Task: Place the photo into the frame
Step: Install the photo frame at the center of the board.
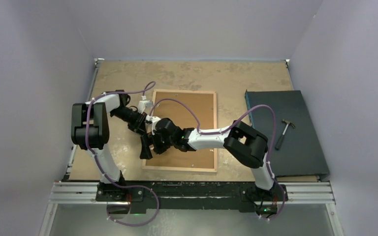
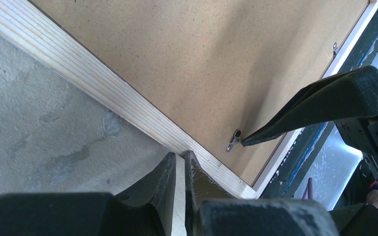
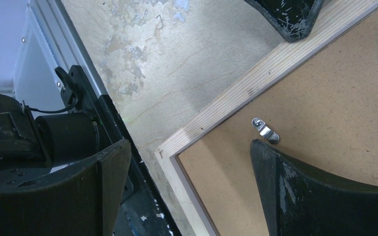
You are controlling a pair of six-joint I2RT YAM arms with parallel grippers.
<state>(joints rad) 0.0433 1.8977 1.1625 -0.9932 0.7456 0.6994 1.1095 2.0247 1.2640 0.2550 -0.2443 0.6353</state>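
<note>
Mottled tan table between pale walls: left claw narrow at the frame, right claw wide.

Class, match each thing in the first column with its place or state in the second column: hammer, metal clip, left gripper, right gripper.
Things:
1 hammer
2 metal clip
3 left gripper
4 right gripper

Places or states:
A jaws wide, either side of a corner of the frame
B lying on the dark mat
C on the brown backing board, close to the rail
D jaws nearly together, over the wood rail of the frame

Pairs: 1-B; 2-C; 3-D; 4-A
</note>
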